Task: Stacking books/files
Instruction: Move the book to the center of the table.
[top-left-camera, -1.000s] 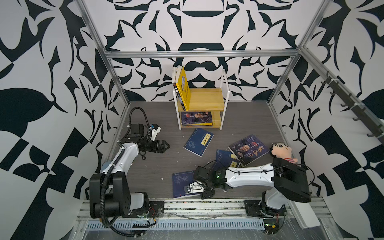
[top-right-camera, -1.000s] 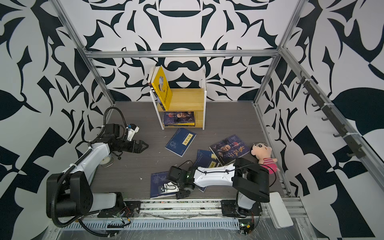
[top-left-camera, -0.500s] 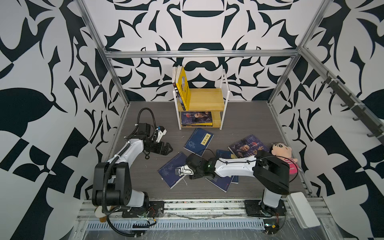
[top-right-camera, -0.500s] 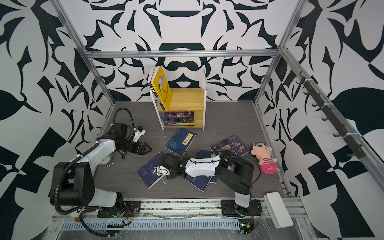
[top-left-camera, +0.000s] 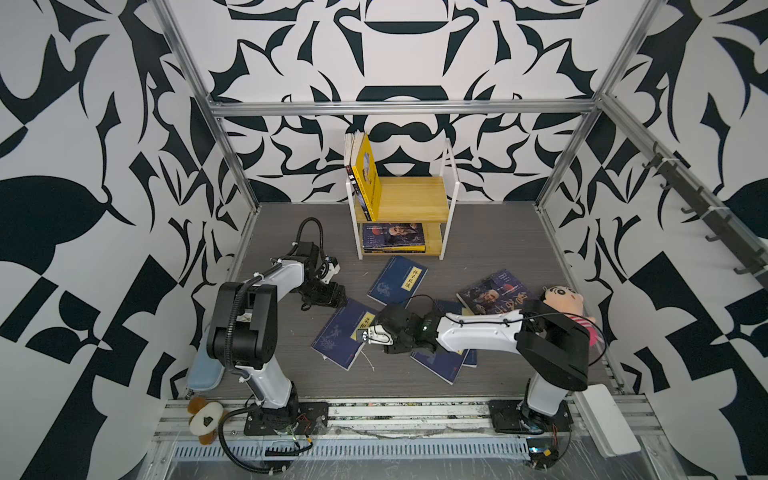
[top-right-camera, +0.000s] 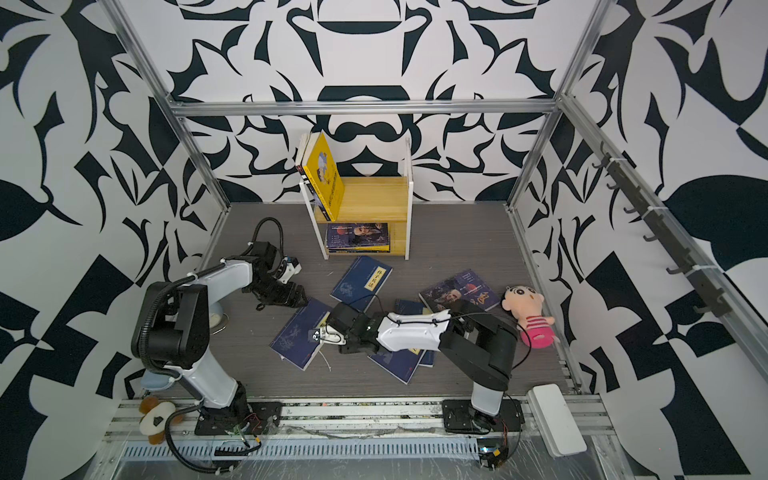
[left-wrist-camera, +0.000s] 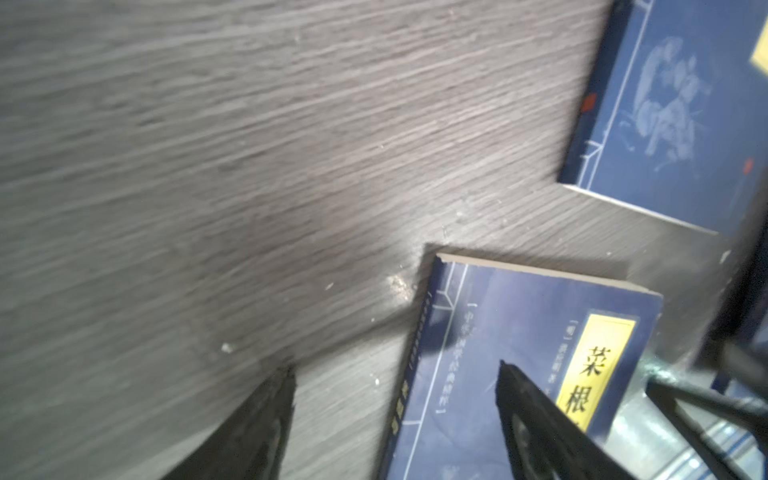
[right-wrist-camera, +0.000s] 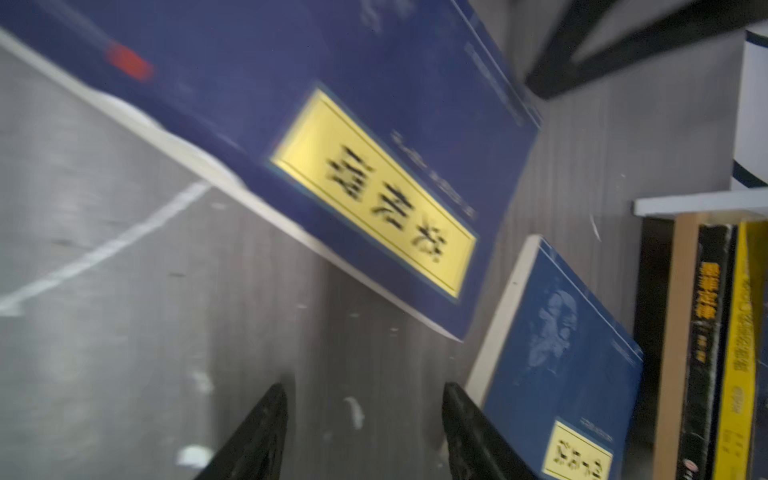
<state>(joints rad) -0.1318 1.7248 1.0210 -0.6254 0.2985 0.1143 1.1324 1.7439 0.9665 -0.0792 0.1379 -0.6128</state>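
Note:
Several navy books with yellow labels lie on the grey table. One navy book (top-left-camera: 343, 332) (left-wrist-camera: 498, 332) (right-wrist-camera: 332, 145) is left of centre, another (top-left-camera: 397, 280) (right-wrist-camera: 561, 353) lies in front of the shelf, and more (top-left-camera: 440, 361) sit under my right arm. A purple-blue book with an old man's face (top-left-camera: 492, 293) lies at the right. My left gripper (top-left-camera: 341, 299) (left-wrist-camera: 395, 374) is open, straddling the nearer book's spine edge near its far corner. My right gripper (top-left-camera: 380, 318) (right-wrist-camera: 365, 390) is open over bare table between the two navy books.
A small wooden shelf (top-left-camera: 403, 203) at the back holds upright yellow books (top-left-camera: 368, 178) above and a flat stack (top-left-camera: 392, 235) below. A plush doll (top-left-camera: 565, 299) lies at the right. A light-blue pencil case (top-left-camera: 203, 370), a plush bear (top-left-camera: 203, 419) and a white box (top-left-camera: 602, 415) sit along the front.
My right arm swung from the front edge leftward and back, sliding the navy book left with it. My left gripper moved toward that book, and both grippers' jaws narrowed.

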